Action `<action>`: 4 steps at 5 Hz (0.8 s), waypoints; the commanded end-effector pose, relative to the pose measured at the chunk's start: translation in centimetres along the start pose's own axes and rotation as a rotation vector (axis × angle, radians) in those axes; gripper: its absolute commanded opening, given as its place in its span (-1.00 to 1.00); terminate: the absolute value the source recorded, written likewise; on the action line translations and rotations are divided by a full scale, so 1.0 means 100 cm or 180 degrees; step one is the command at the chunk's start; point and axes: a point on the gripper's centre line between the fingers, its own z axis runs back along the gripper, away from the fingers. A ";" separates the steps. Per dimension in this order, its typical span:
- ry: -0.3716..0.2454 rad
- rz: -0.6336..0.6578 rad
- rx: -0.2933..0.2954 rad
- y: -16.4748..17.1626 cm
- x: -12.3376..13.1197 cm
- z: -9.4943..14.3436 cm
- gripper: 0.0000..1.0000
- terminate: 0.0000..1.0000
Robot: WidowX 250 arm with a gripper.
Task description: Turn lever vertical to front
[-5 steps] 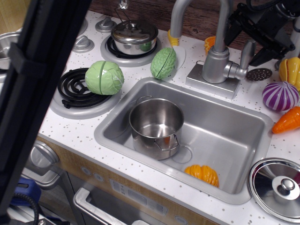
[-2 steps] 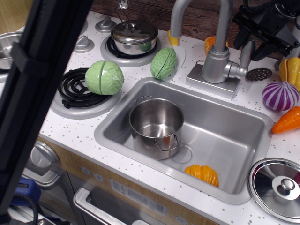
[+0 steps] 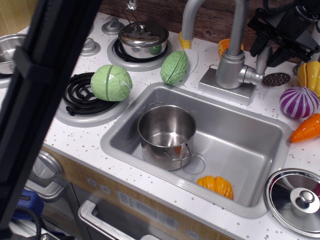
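Note:
The lever [image 3: 262, 62] is a short silver-grey bar rising almost upright from a round hub on the right side of the faucet body [image 3: 230, 67]. My black gripper [image 3: 268, 42] is at the top right, behind the lever's upper end, which is still in view. Its fingers seem to sit around or against the lever's tip; I cannot tell whether they are closed on it. The tall curved spout [image 3: 192, 15] rises to the left of the faucet body.
The sink [image 3: 125, 125] holds a steel pot [image 3: 166, 127] and an orange pumpkin [image 3: 216, 185]. A purple onion [image 3: 298, 101], a carrot [image 3: 306, 129] and a pot lid [image 3: 295, 200] lie at the right. A dark bar [image 3: 45, 90] blocks the left foreground.
My gripper has hardly moved, and the lever's top is in view as before. The lever stands as upright as a second ago.

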 end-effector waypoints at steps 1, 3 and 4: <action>0.0196 0.0175 -0.0048 -0.007 -0.011 0.030 -1.00 -1.00; 0.0345 0.0173 -0.0343 -0.001 -0.025 0.005 -1.00 -1.00; 0.0397 0.0172 -0.0409 0.000 -0.035 -0.001 -1.00 -1.00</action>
